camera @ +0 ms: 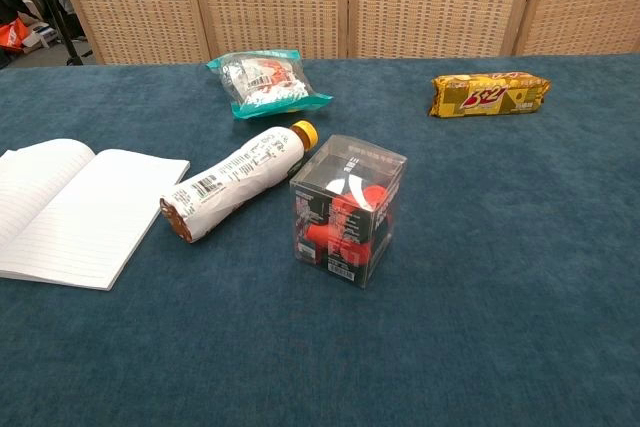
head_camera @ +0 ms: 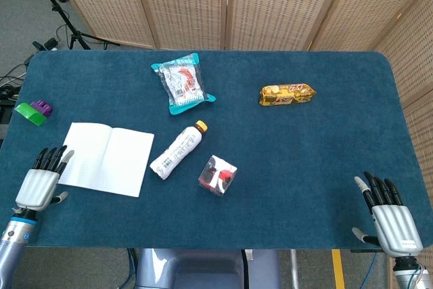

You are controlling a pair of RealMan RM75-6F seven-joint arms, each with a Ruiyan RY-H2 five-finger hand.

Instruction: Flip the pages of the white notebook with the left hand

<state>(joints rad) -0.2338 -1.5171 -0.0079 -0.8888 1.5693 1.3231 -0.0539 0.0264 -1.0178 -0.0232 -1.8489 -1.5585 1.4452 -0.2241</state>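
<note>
The left hand [head_camera: 39, 182] lies flat, fingers extended and holding nothing. Its fingertips [head_camera: 54, 156] reach the near left corner of the open white lined-paper notebook [head_camera: 105, 158]. The right hand [head_camera: 390, 218] is likewise spread and empty.

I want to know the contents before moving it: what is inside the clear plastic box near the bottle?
Inside the clear box are red parts and something white, with printed labels on the walls. What the items are, I cannot tell; the labels cover part of them.

- white notebook [head_camera: 103, 158], open: one
- bottle [head_camera: 177, 150], lying down: one
- clear box [head_camera: 217, 174]: one
- teal snack bag [head_camera: 182, 82]: one
- yellow biscuit pack [head_camera: 287, 93]: one
- green and purple item [head_camera: 34, 110]: one
- robot hands: two
</note>
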